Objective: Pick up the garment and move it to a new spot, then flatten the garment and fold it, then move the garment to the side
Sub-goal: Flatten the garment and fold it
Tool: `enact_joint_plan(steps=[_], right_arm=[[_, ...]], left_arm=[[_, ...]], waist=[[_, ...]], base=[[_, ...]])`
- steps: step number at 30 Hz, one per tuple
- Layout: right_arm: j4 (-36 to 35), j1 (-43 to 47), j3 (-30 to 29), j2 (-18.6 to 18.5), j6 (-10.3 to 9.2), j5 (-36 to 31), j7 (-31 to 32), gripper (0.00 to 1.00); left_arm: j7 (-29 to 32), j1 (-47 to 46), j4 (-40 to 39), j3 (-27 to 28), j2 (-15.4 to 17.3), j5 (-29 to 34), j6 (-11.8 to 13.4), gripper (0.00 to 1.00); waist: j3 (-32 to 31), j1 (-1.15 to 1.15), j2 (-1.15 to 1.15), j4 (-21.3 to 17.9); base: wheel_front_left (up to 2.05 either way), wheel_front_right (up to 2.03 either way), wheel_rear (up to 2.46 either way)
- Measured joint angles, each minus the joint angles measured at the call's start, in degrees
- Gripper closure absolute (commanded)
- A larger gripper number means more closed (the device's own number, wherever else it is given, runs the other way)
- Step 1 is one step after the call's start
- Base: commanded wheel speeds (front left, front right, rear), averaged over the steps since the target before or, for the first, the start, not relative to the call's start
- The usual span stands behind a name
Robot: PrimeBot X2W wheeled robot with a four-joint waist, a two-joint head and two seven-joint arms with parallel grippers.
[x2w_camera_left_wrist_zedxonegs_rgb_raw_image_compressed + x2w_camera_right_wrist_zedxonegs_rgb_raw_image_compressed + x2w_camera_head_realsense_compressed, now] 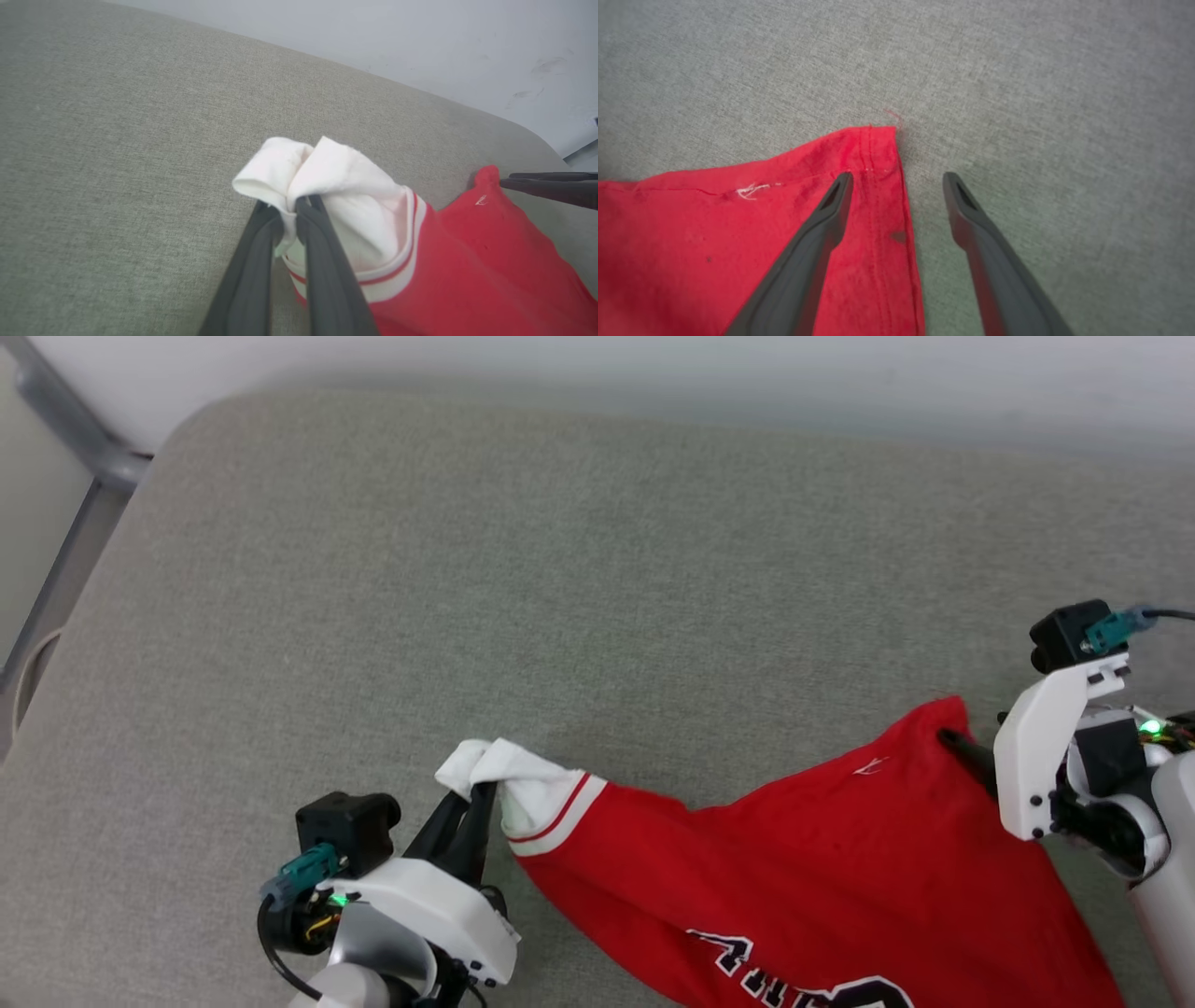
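Light, limp shirt (822, 859), best pinched at corners; left jaws clamp the white sleeve (336, 186), right jaws gape empty over the hem corner (873, 149)

Support: grey-green woven cushion (560, 579), with a rounded corner well beyond the left gripper (478, 795). The red garment (822, 859) lay directly on it between the two pincers, its white sleeve (527, 784) at the left tips and its red hem corner (878, 140) flat under one finger of the right gripper (896, 179).

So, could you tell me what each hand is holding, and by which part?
The left hand pinches the garment by its white sleeve; the right hand is open over the red corner, holding nothing.
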Motion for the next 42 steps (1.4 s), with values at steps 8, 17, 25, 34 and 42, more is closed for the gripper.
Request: enact_joint_plan(steps=[8, 17, 25, 34, 42], right_arm=[[5.3, -4.5, 6.9, -2.3, -0.12, 5.2, 2.4, 0.0], [7.0, -6.2, 12.4, -3.6, -0.11, 13.2, 3.7, 1.0], [8.5, -7.8, 15.5, -3.2, 0.01, 13.7, -3.5, 1.0], [10.8, -13.3, 12.3, -2.2, 0.02, 9.5, -13.7, 1.0], [12.5, -21.7, 7.7, -1.3, 0.04, 3.0, -21.0, 1.0]], left_arm=[[-1.0, -2.7, 1.2, -0.8, -1.4, 0.1, -0.9, 1.0], [-1.5, -2.7, 3.3, -0.1, -1.7, -1.1, -1.5, 1.0], [-0.8, -2.4, 5.2, 2.7, 0.5, -2.9, -0.5, 1.0], [-0.5, -11.7, 7.1, 5.9, 4.2, -2.0, -2.0, 1.0], [-0.4, -26.7, 13.6, 7.6, 4.5, -1.1, -4.2, 1.0]], waist=[[4.2, 0.0, 0.0, 2.1], [3.9, -0.01, 0.0, 1.5], [-0.9, 0.0, 0.0, -0.8], [-5.4, -0.01, 0.0, -5.7], [-4.4, -0.01, 0.0, -9.2]], base=[[0.0, 0.0, 0.0], [0.0, 0.0, 0.0], [0.0, 0.0, 0.0], [0.0, 0.0, 0.0], [0.0, 0.0, 0.0]])
